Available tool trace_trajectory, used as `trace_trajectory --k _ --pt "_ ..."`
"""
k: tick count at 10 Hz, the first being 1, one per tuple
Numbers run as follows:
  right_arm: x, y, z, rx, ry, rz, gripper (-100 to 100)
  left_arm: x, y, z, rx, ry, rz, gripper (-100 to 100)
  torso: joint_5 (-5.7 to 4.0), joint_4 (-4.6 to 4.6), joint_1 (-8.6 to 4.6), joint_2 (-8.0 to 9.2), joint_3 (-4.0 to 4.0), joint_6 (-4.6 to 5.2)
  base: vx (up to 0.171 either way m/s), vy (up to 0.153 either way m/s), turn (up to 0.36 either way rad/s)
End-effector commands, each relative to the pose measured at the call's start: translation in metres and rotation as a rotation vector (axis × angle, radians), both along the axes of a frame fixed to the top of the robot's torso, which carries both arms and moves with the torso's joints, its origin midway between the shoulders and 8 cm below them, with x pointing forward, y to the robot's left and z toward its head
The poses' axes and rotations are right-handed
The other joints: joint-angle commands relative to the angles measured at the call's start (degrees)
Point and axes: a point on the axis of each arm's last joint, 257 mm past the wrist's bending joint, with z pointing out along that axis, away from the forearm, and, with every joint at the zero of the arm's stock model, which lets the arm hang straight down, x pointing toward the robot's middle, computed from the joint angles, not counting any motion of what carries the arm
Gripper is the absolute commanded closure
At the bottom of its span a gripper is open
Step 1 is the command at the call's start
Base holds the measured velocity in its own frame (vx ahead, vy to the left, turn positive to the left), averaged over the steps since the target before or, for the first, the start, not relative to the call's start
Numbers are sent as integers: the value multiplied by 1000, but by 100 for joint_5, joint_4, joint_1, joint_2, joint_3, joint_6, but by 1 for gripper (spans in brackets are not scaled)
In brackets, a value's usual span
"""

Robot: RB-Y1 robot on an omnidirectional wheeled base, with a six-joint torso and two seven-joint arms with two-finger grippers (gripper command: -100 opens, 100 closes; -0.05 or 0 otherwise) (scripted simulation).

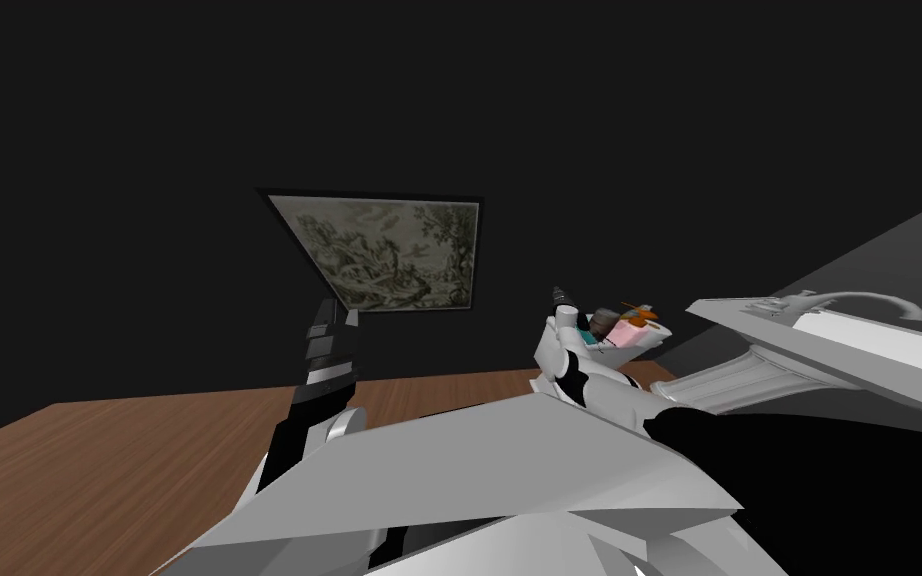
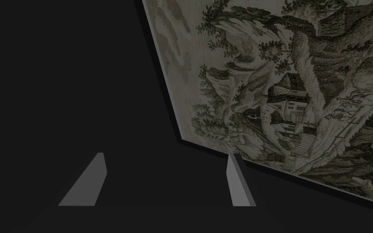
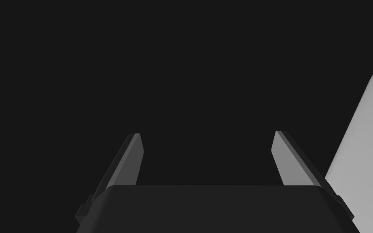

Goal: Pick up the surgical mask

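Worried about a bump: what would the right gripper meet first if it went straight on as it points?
Likely the dark wall: the open right gripper faces that flat dark surface with nothing in between; how far off, I cannot tell.

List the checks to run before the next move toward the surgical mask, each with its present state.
1. Right gripper open and empty: ok. Its fingers stand apart with nothing between them.
2. Left gripper open and empty: ok. That arm points up at the framed picture.
3. Surgical mask identified: cannot tell. A jumble of small things, pink, teal and orange, lies in a white container by the right arm; none is plainly a mask.
4. Right gripper aimed at the container: not ok. It faces a dark wall.
5. Clearance from the white sink: cannot tell.
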Motion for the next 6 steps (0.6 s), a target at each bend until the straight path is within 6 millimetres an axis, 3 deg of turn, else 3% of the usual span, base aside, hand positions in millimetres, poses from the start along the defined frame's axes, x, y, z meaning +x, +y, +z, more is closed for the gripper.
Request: trace_trajectory --k 1,2,4,6 --pt "12 9 5 -4 5 48 -100 0 0 0 0 0 0 0 0 0 0 0 0 0 -49 -50 -11" --pt "25 13 20 -34 16 86 -100 0 0 0 0 0 0 0 -2 0 -2 2 1 0 -68 -74 -21" --pt "31 20 17 -27 24 121 -100 0 0 0 0 0 0 0 -4 1 -4 7 4 0 -47 -36 1" --pt "53 38 30 -51 35 194 -100 0 0 0 0 0 0 0 -2 0 0 5 2 2 -50 -39 -14"
